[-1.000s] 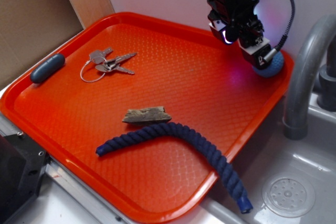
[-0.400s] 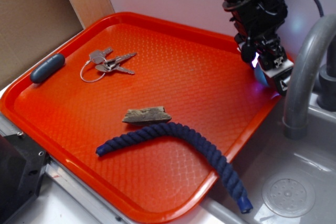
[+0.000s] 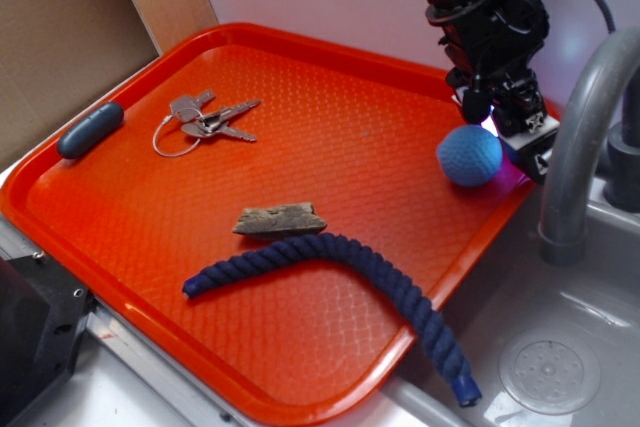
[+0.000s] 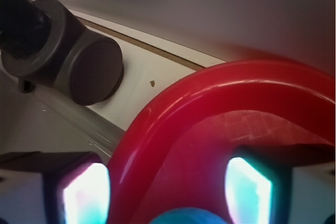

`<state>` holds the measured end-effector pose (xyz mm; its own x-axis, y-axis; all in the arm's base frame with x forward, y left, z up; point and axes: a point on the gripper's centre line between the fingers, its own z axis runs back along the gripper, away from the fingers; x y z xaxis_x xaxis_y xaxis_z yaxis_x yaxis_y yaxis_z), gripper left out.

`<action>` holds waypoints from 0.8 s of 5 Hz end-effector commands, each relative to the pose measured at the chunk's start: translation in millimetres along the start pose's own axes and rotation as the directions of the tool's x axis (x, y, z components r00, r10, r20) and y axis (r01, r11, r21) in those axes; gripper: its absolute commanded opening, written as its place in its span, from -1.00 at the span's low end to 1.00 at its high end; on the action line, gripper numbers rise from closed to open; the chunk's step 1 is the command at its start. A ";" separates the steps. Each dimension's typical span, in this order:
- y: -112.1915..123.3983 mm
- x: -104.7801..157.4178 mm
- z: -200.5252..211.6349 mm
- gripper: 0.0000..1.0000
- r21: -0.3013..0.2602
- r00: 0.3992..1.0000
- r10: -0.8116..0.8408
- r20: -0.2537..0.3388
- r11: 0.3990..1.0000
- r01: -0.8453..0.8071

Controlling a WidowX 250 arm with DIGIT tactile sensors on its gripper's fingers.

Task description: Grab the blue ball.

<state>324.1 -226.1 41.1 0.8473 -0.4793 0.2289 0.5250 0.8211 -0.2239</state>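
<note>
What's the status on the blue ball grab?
End effector at tray right corner, nothing gripped. Blue ball loose on tray, just beside the fingers. Nothing in the way.

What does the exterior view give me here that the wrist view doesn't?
Only the exterior view shows the keys, the navy rope, the wood piece, the grey capsule, and the whole blue ball resting on the tray beside the tool.

Only the wrist view shows the tool's lit fingers straddling the tray's corner rim.

Both show the red tray and at least a sliver of the ball.
</note>
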 end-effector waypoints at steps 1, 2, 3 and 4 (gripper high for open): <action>-7.9 -24.4 72.0 -1.00 0.020 1.000 -0.026 0.007 0.999 0.026; 12.3 -48.5 100.1 -1.00 0.051 0.999 0.051 0.008 0.997 -0.052; 17.4 -58.4 118.3 1.00 0.065 0.995 0.101 0.020 0.993 -0.102; 24.1 -83.4 131.6 1.00 0.072 0.985 0.147 -0.092 0.987 -0.141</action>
<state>256.9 -123.9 119.6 0.9199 -0.3899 0.0407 0.3904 0.9019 -0.1850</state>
